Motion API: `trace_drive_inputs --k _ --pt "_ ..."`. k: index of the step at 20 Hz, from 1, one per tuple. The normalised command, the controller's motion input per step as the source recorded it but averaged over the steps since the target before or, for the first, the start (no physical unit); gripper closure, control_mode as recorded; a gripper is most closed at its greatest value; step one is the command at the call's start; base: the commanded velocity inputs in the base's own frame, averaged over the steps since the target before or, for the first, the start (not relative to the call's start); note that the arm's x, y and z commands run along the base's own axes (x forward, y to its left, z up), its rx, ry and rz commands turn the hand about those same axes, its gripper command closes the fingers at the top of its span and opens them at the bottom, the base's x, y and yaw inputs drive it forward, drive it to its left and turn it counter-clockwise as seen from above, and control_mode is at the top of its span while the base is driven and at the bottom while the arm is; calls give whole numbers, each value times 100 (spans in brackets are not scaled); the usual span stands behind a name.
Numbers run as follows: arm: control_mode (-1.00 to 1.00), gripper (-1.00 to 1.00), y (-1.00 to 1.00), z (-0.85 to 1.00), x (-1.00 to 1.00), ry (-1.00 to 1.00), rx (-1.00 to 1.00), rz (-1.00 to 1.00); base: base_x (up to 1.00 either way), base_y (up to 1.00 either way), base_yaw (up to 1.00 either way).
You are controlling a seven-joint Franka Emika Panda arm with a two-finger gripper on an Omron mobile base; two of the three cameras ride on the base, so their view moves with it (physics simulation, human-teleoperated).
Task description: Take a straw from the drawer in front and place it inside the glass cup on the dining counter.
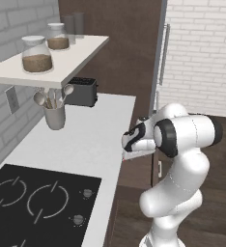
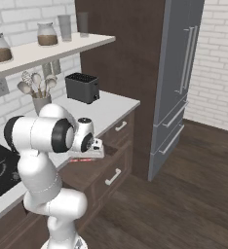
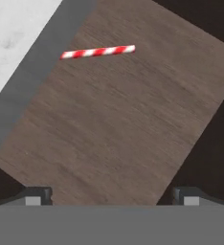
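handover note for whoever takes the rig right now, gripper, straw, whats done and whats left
Gripper: open, empty, looking down into the open drawer.
Straw: red-and-white striped, lying flat on the drawer floor near the side by the white worktop, apart from the fingertips.
Done: drawer is open, hand is above it.
Left: move over the straw, grasp and lift it, then carry it to the glass cup on the dining counter.

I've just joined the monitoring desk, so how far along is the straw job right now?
Done: the drawer is open, its brown floor exposed. In hand: the gripper hovers above it, fingers apart and empty, while the straw, red and white striped, lies flat near the drawer's edge. Left: move over the straw, grasp it, lift it, carry it to the glass cup and drop it in.
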Motion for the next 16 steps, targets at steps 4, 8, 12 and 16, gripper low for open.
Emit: trace_drive_inputs --k 4,8,12,16 --pt "-100 -100 -2 -37 -8 0 0 1 0 0 0" --pt "-100 -100 -19 -39 -14 0 0 4 0 0 0" --pt "-100 -100 -42 -28 -38 0 0 5 0 0 0" --pt "-100 -100 -73 -8 -46 0 1 7 0 0 0"
